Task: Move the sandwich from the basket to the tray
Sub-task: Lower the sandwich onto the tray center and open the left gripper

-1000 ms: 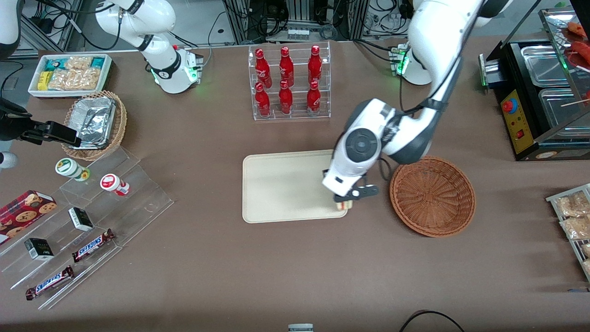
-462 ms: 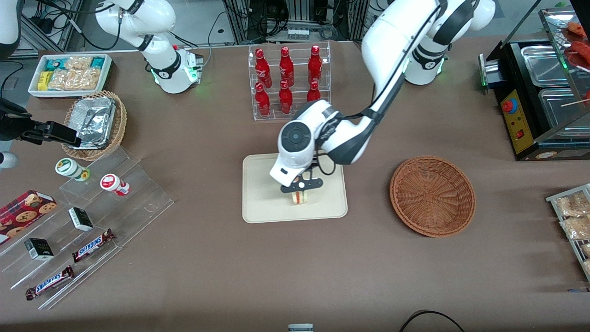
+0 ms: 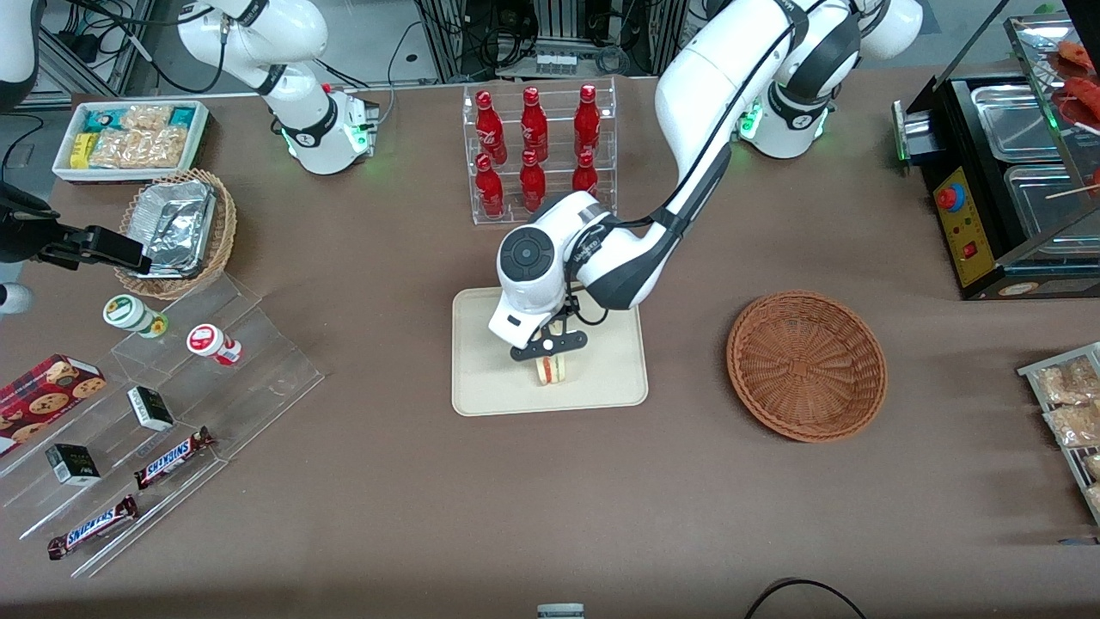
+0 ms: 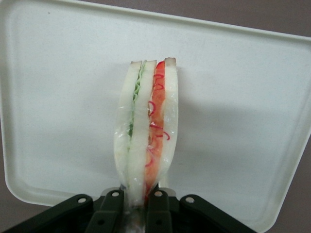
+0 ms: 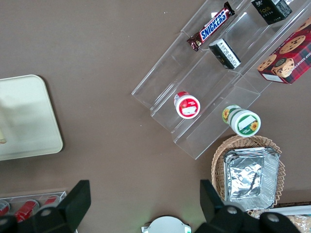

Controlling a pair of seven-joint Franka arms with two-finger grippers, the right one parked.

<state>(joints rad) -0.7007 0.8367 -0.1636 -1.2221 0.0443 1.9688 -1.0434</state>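
Observation:
My left gripper (image 3: pixel 551 354) is shut on the sandwich (image 3: pixel 552 370), a pale wedge with red and green filling, and holds it over the middle of the cream tray (image 3: pixel 481 378). In the left wrist view the black fingers (image 4: pixel 112 206) pinch the sandwich (image 4: pixel 148 131) at its narrow end, with the tray (image 4: pixel 243 97) right below it. I cannot tell whether the sandwich touches the tray. The reddish-brown wicker basket (image 3: pixel 806 364) stands empty beside the tray, toward the working arm's end of the table. The tray's corner also shows in the right wrist view (image 5: pixel 29 121).
A clear rack of red bottles (image 3: pixel 539 155) stands farther from the front camera than the tray. A clear stepped shelf with snacks (image 3: pixel 172 404), a tan basket of foil trays (image 3: pixel 179 230) and a white snack box (image 3: pixel 129 137) lie toward the parked arm's end. A black food warmer (image 3: pixel 1005 172) stands at the working arm's end.
My left gripper has carried the sandwich from the tray's edge nearest the basket to over the tray's middle, slowing in the last half second. The basket stays empty.

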